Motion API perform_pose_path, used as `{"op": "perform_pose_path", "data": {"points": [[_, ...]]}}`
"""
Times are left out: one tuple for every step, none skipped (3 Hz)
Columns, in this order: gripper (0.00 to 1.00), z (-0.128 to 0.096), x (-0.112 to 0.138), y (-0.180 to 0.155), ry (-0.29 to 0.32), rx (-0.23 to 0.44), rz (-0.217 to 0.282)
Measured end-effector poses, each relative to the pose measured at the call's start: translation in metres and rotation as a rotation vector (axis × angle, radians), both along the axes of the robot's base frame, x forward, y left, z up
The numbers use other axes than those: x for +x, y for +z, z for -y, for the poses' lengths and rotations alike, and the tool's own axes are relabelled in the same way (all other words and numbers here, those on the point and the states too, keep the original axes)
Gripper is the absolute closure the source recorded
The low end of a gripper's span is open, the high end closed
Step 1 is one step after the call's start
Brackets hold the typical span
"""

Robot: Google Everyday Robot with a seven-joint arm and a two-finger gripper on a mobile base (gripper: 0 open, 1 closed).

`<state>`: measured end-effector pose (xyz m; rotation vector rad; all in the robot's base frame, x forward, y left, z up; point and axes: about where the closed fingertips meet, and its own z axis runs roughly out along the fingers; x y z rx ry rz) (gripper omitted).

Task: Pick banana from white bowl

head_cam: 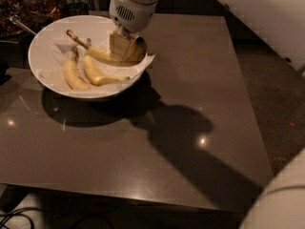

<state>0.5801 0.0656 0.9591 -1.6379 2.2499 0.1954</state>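
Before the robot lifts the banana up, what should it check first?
1. Right banana: the gripper is down in the wide, round white bowl, at the thick end of the long slim yellow banana with the brown stem. Ok.
2. Firm hold on that banana: cannot tell.
3. Other fruit out of the way: the short stubby banana and the curved mid-sized banana lie apart from the gripper. Ok.
4. Crinkled white paper not caught with the banana: cannot tell.
5. Bowl resting fully on the dark table: ok.
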Motion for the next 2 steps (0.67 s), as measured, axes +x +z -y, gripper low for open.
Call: {"op": "perform_pose_path", "data": {"points": [[1.00, 0.0013, -0.0190, 0.0139, 0.008, 0.043, 0.027], [1.00, 0.0020, -0.0208, 0.0156, 0.009, 0.046, 0.030]]}}
